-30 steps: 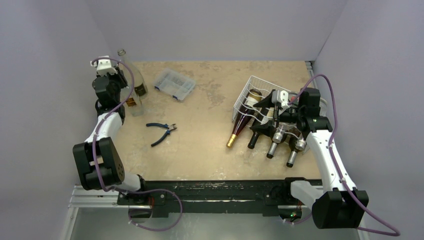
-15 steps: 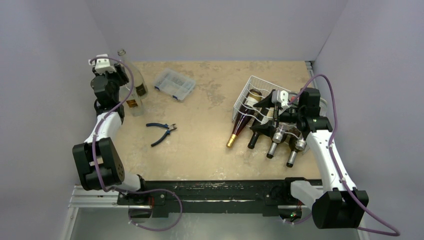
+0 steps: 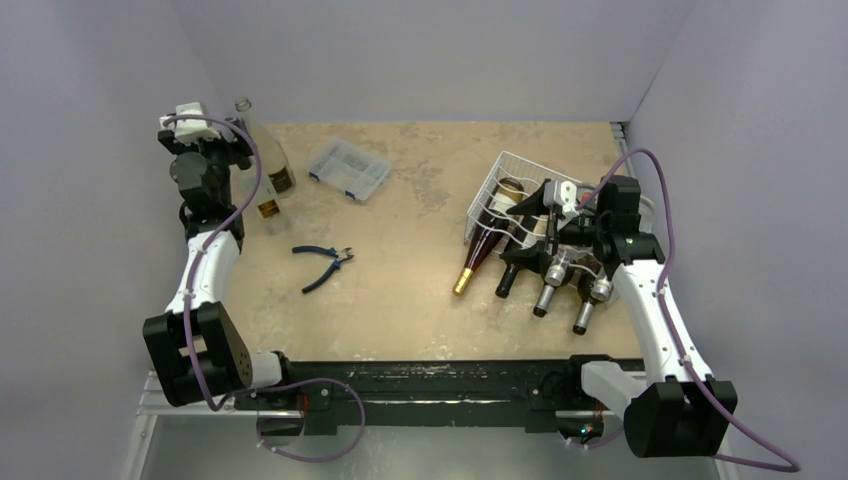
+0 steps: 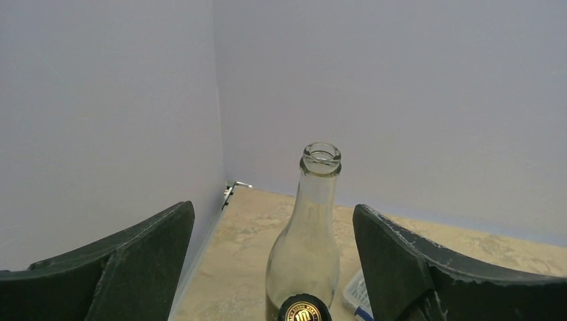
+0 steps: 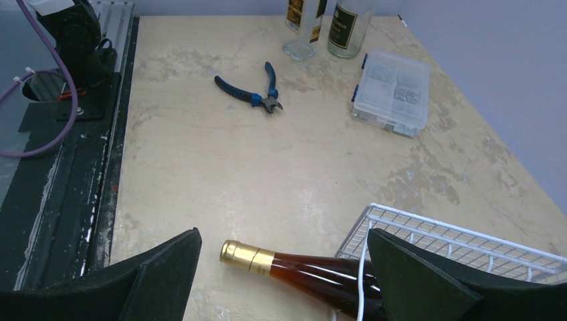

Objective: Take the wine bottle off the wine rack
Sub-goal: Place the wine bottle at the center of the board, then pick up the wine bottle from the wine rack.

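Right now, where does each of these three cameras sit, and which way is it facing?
Top external: fixed above and behind the arms, looking down on the table; both arms show.
Left wrist: on the left arm, facing a clear glass bottle and the far corner; left fingers show.
Right wrist: on the right arm, looking across the table over an amber wine bottle and the wine rack; right fingers show.
Shared: top and right wrist both show the blue pliers.

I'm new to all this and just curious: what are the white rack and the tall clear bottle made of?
The wine rack looks like thin metal wire with a white coating, judging by its slim crossing rods. The clear bottle looks like glass: see-through, smooth, with a thick rounded lip.
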